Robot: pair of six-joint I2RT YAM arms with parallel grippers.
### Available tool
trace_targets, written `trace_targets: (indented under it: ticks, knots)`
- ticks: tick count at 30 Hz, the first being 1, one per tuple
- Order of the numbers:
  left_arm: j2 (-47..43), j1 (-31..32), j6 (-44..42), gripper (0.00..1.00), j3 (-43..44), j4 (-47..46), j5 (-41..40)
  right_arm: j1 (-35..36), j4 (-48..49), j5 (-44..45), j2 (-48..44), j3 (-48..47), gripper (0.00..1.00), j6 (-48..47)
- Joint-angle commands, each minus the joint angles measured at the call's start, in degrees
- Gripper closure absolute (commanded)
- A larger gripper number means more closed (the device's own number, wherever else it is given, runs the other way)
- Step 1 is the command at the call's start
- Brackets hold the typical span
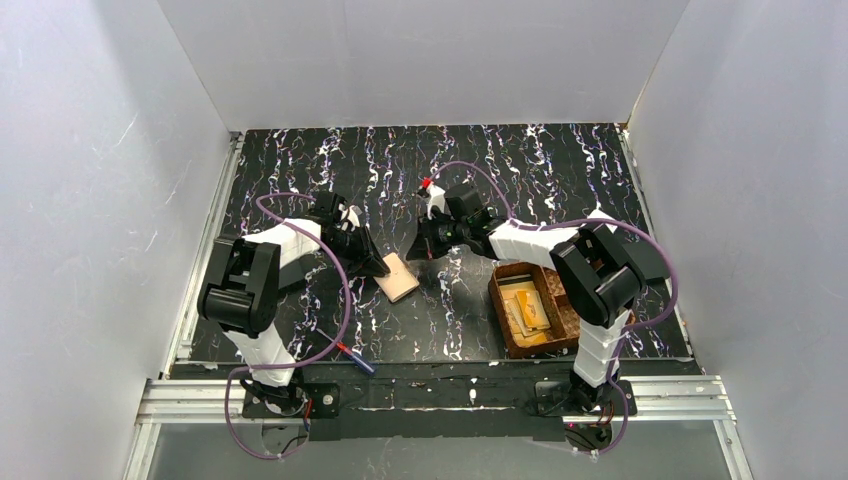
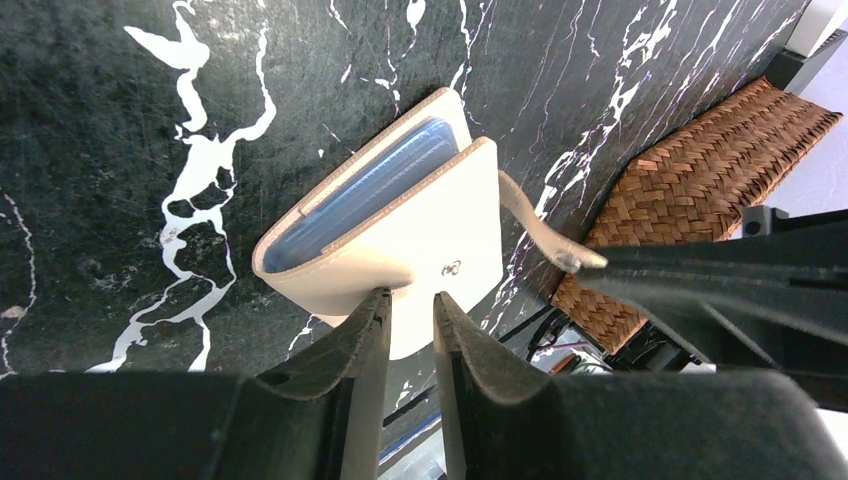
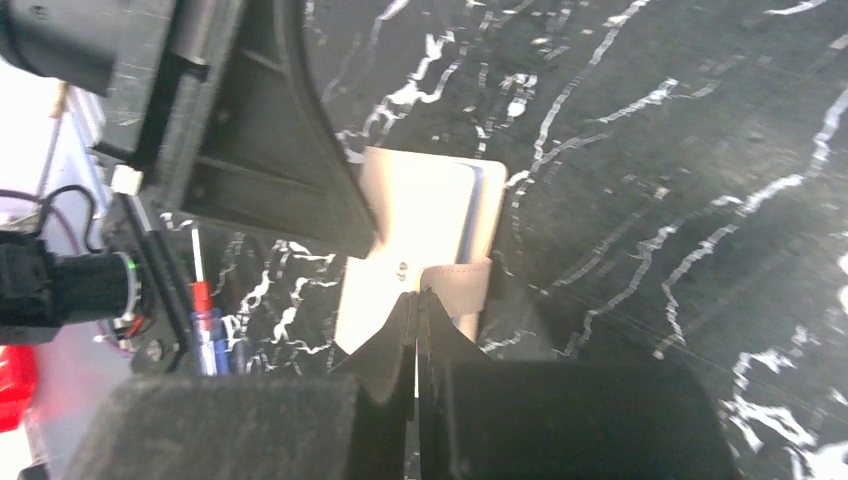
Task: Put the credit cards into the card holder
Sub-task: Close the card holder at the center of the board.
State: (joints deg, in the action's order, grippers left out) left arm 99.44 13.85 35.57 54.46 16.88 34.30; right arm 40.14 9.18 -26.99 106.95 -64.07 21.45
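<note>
The card holder (image 1: 398, 275) is a beige fold-over wallet with blue sleeves inside, lying on the black marble table between the two arms. In the left wrist view the card holder (image 2: 400, 220) gapes slightly. My left gripper (image 2: 410, 300) hovers at its near edge with the jaws a little apart and nothing between them. My right gripper (image 3: 416, 296) is shut on the holder's snap strap (image 3: 455, 280), pulling it away from the cover. Gold credit cards (image 1: 528, 308) lie in the woven basket.
The brown woven basket (image 1: 497, 300) stands at the near right beside the right arm's base, also seen as the basket (image 2: 700, 150) from the left wrist. A blue-and-red screwdriver (image 1: 357, 357) lies near the front edge. White walls enclose the table.
</note>
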Motion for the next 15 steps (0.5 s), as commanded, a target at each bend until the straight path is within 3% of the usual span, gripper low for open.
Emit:
trace_targets:
  ticks: [1, 15]
  knots:
    - [3.1, 1.3, -0.9, 0.79, -0.3, 2.8, -2.2, 0.2, 7.5, -9.3, 3.2, -1.1, 0.99, 4.9]
    - [3.7, 1.8, -0.3, 0.8, -0.3, 2.9, -2.9, 0.6, 6.2, -12.3, 8.9, -2.6, 0.99, 7.0]
